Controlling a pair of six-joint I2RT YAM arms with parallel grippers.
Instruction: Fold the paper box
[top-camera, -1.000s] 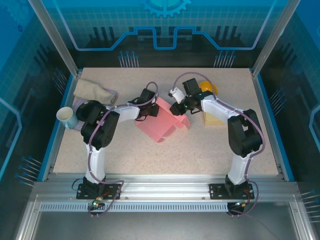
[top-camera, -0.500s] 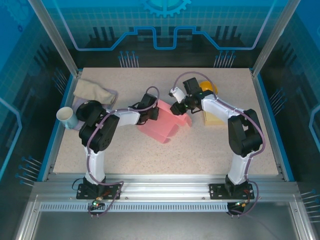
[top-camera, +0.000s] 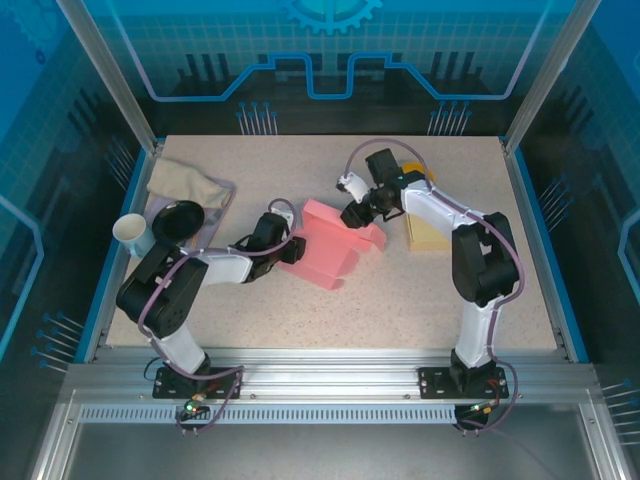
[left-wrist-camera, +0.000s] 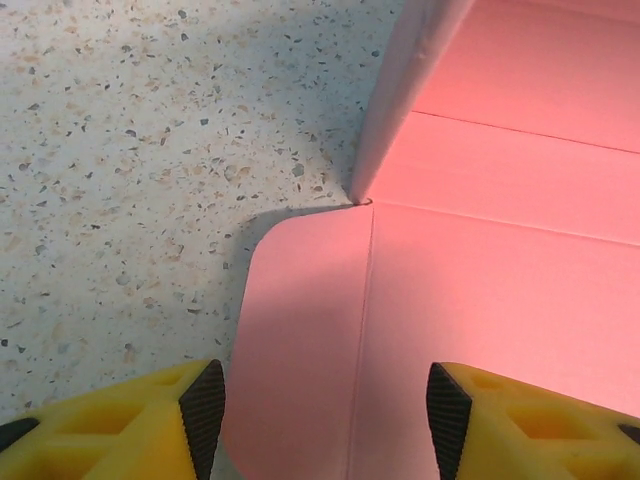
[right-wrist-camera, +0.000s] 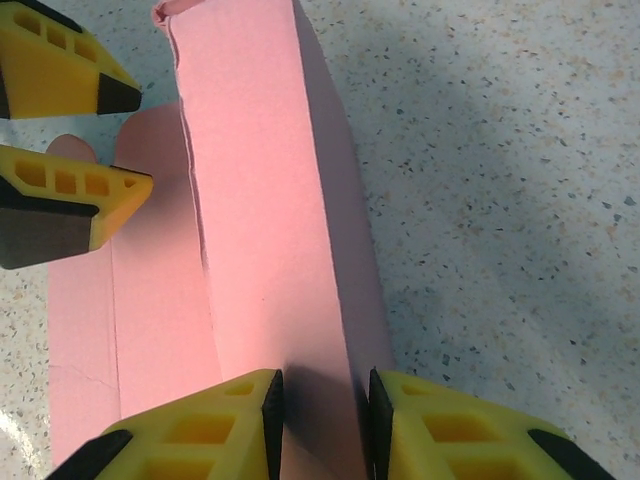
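Fingers (right-wrist-camera: 200, 430) of the right gripper (right-wrist-camera: 320, 410) stand narrow, part open around an upright wall (right-wrist-camera: 260, 200) of the paper box (right-wrist-camera: 150, 330), with only the pink panel between the black pads. In the top view, the right gripper (top-camera: 352, 213) sits at the far right side of the paper box (top-camera: 325, 245), where that raised wall runs along the box's far edge.

The left gripper (left-wrist-camera: 325, 415) has its jaws wide apart, gripping nothing. One black pad (left-wrist-camera: 205, 415) is over the speckled table (left-wrist-camera: 120, 150), just off the box's left edge. The other pad is over the pink sheet. Between them lies a rounded flap (left-wrist-camera: 300, 330), flat on the table and joined by a crease to the rest of the paper box (left-wrist-camera: 500, 250). A second wall rises just past the flap. From the right wrist, the left gripper (right-wrist-camera: 110, 135) shows at the far end of that upright wall, its two yellow fingers clearly parted. From above, the left gripper (top-camera: 290, 245) is at the box's left side.

The box lies near the middle of the table (top-camera: 400, 290), partly folded, with walls standing upright. Well to its left are a black dish (top-camera: 180, 220) and a white cup (top-camera: 132, 232), with a crumpled cloth (top-camera: 190, 182) to the far left. Near its right side, past the right arm, lies a yellow block (top-camera: 428, 235).
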